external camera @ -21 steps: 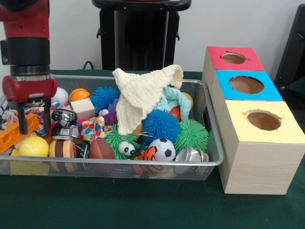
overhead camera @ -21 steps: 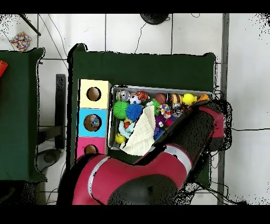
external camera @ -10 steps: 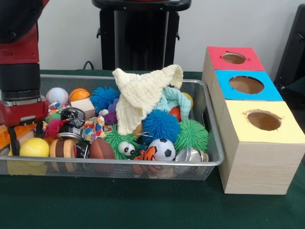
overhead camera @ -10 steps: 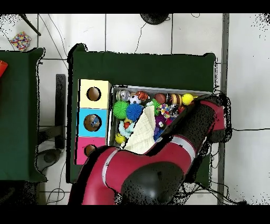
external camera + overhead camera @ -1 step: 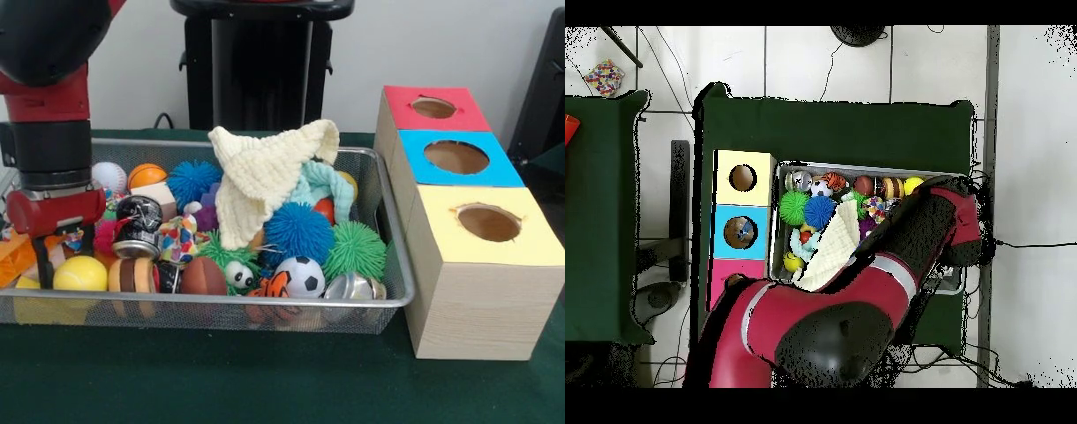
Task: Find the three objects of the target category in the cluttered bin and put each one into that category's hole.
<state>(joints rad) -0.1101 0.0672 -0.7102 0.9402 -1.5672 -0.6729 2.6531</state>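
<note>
The gripper is reaching down into the wire-mesh bin at the bin's 9 o'clock end in the front view. Its dark fingers are standing apart, with nothing clamped between them. The yellow ball is lying just beside the fingers at their 4 o'clock. An orange plastic piece is sitting at their 9 o'clock, close to the bin wall.

The target category cannot be told from the views. Smooth round balls are lying across the bin: a white baseball at the gripper's 1 o'clock, a small basketball beyond it, a brown football and a black-and-white soccer ball along the near wall. Spiky rubber balls are crowding the middle: blue ones and green ones. A knitted cream cloth is draping over the pile, peaked upward. A shiny metal can is lying tilted just beside the gripper at its 3 o'clock.

At the bin's 3 o'clock, three wooden boxes are standing in a row, each with a round hole in its top: a red-topped box, a blue-topped box and a yellow-topped box.

In the overhead view, the red arm is covering the bin's right portion.
</note>
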